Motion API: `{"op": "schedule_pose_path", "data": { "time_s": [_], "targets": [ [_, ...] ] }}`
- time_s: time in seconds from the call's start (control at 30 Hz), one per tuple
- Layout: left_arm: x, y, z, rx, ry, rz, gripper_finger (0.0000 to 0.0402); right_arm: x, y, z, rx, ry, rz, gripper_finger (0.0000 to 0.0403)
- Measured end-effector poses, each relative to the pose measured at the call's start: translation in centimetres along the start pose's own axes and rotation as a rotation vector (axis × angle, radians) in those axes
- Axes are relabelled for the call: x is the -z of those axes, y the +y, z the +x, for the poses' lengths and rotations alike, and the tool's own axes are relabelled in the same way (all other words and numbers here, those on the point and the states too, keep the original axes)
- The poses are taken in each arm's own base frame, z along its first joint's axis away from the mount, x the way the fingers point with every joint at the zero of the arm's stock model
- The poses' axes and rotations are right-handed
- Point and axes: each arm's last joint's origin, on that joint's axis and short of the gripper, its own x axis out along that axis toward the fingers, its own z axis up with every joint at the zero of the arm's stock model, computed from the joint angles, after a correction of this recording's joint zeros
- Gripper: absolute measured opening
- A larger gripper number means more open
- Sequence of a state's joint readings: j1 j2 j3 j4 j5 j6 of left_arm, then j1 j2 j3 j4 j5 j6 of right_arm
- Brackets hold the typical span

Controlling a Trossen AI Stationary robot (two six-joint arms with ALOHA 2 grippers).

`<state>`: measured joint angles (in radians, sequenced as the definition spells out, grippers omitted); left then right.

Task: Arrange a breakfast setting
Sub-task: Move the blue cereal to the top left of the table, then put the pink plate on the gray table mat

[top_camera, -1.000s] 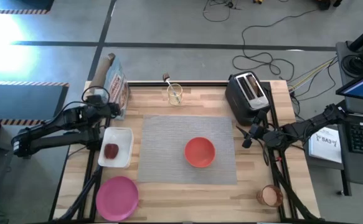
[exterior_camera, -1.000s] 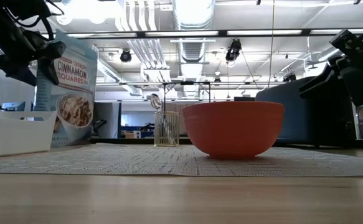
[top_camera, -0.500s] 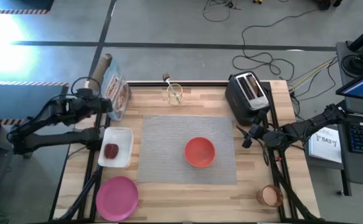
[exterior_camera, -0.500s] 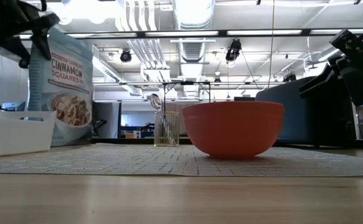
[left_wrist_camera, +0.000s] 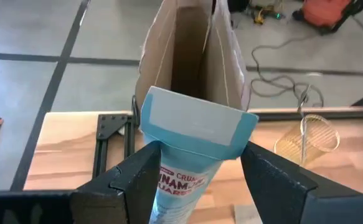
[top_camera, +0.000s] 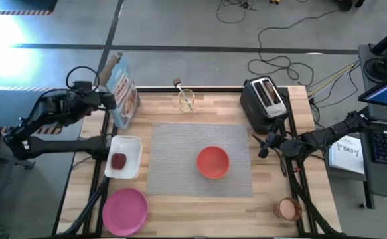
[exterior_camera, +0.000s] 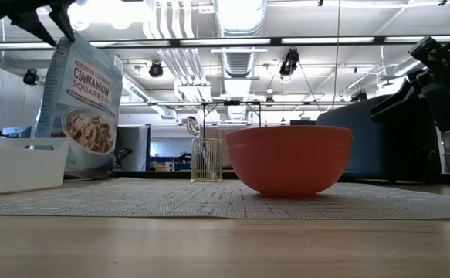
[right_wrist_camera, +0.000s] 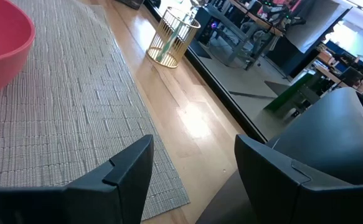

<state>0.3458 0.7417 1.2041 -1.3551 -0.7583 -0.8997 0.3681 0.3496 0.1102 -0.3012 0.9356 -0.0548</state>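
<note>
Just by the top of a cereal box point(top_camera: 121, 93), the left gripper point(top_camera: 107, 99) has its two fingers point(left_wrist_camera: 137, 180) part open, holding nothing, at the back left corner of the table point(top_camera: 200, 206); the box top is open and the box leans; the right gripper point(top_camera: 263, 147) hangs with its fingers spread apart and nothing between them, just beside the black toaster point(top_camera: 265, 101); the grey placemat point(top_camera: 173, 159) lies in the middle of the table with the red-orange bowl point(top_camera: 213, 162) on it, between the two grippers; the dark-red fruit point(top_camera: 118, 160) sits in the white tray point(top_camera: 132, 147) near the left gripper; the pink plate point(top_camera: 124, 211) lies at the front left; the small orange cup point(top_camera: 287, 209) stands at the front right.
</note>
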Motion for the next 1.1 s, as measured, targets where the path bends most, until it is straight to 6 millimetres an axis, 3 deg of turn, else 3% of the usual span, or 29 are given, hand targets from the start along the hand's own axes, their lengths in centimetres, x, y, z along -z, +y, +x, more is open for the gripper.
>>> {"op": "schedule_pose_path", "data": {
  "time_s": [0.27,0.67,0.83,1.1],
  "targets": [
    [0.8,-0.2,0.8,-0.036,0.036,0.011,0.0204,0.0,0.0,0.0,0.000,0.000,0.000,0.0215],
    [-1.2,0.9,-1.6,0.036,-0.032,-0.019,0.0204,0.0,0.0,0.0,0.000,0.000,0.000,0.0215],
    [-1.5,0.6,-2.0,0.141,0.014,0.033,0.0204,0.0,0.0,0.0,0.000,0.000,0.000,0.0215],
    [-0.4,-1.0,-1.0,0.299,0.090,0.123,0.0204,0.0,0.0,0.0,0.000,0.000,0.000,0.0215]
  ]
}}
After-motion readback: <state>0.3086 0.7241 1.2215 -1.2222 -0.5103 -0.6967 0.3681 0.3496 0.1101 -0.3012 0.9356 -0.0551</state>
